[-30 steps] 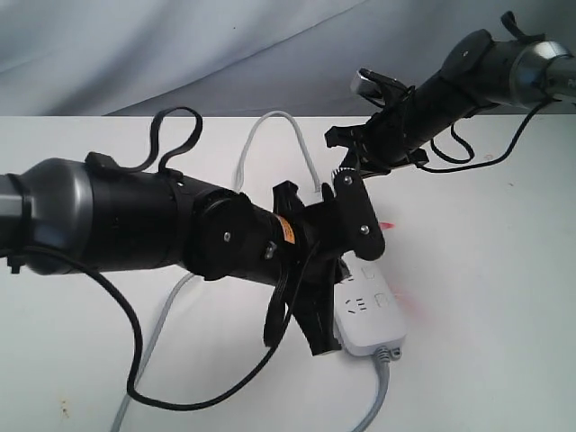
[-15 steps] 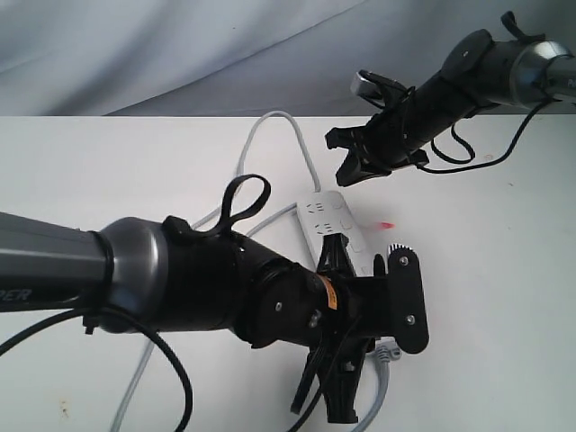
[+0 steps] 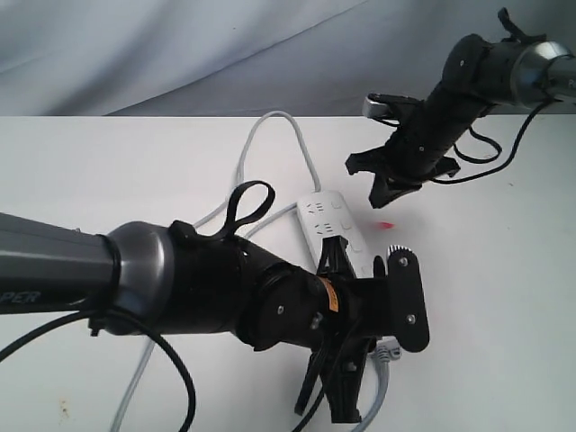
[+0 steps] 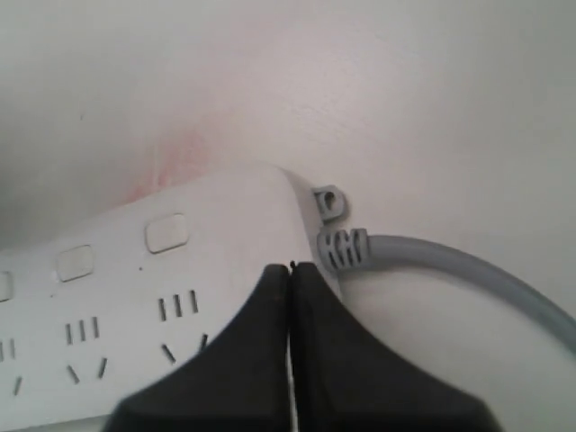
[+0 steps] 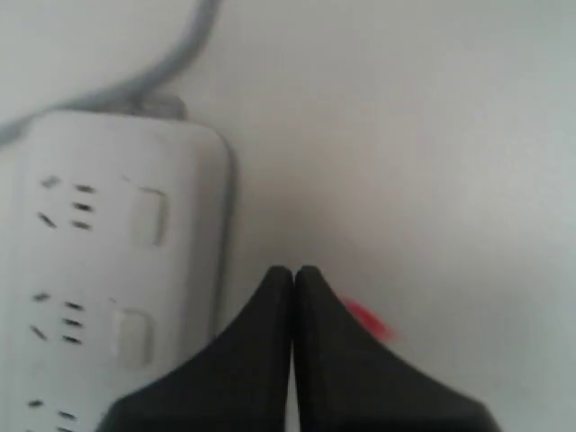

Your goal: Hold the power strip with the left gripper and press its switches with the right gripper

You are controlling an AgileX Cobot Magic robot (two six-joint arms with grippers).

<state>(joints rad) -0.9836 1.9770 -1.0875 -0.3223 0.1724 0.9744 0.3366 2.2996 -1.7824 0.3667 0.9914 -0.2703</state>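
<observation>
The left gripper (image 4: 290, 267) has its two black fingers pressed together tip to tip with nothing between them. Their joined tips sit over the cord end of the power strip (image 4: 126, 288), just beside the socket slots; whether they touch the plastic cannot be told. The nearest of the switches (image 4: 167, 232) lies just beyond the tips, and more follow along the bar. Right by the tips the grey cord (image 4: 468, 270) leaves the strip through a ribbed collar next to a small grey lug. The right gripper (image 5: 293, 270) is likewise closed, finger against finger, and holds nothing. It points at bare table (image 5: 432, 135) just beside the strip's long edge, near the far end, with a small red mark (image 5: 371, 322) close to its tips. In the exterior view the strip lies flat on the white table. Its far end is in the open and its near end is hidden behind the bulky left arm (image 3: 180, 288). The right arm (image 3: 450, 99) hangs apart from the strip, up and to the right.
</observation>
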